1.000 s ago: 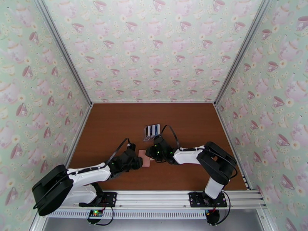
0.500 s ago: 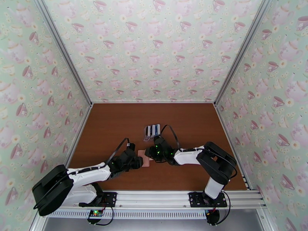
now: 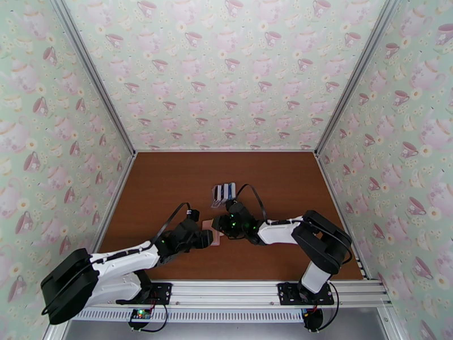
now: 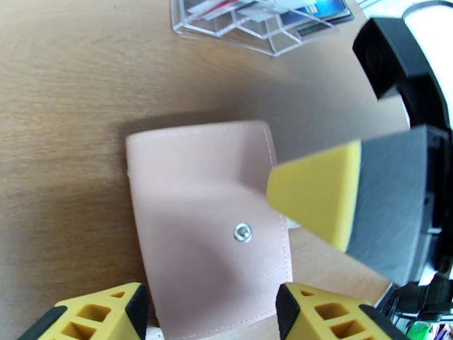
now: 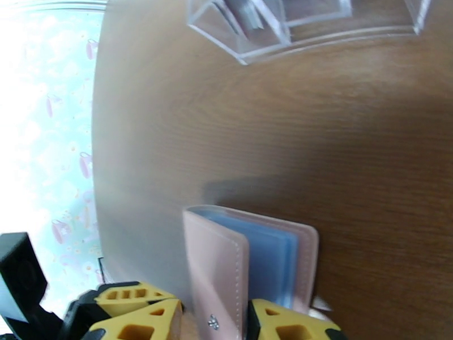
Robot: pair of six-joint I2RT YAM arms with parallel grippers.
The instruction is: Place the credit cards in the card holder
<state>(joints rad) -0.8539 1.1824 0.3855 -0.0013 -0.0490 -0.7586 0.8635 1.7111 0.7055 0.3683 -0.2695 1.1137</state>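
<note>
Top external: the pink card holder (image 3: 208,225) lies on the table (image 3: 170,182), just in front of a clear rack (image 3: 223,192).

Left wrist: the left tool (image 4: 209,313) stands open, its fingers either side of the holder's near edge, gripping nothing. The credit cards (image 4: 317,7) sit in the rack.

Right wrist: the right tool (image 5: 215,321) has a finger under the holder's pink cover, which is raised off the blue-grey pockets (image 5: 272,262).

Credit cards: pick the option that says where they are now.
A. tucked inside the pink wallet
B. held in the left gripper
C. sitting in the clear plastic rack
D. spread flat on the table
C: the credit cards sit in the slots of the clear rack, beyond the pink wallet.
</note>
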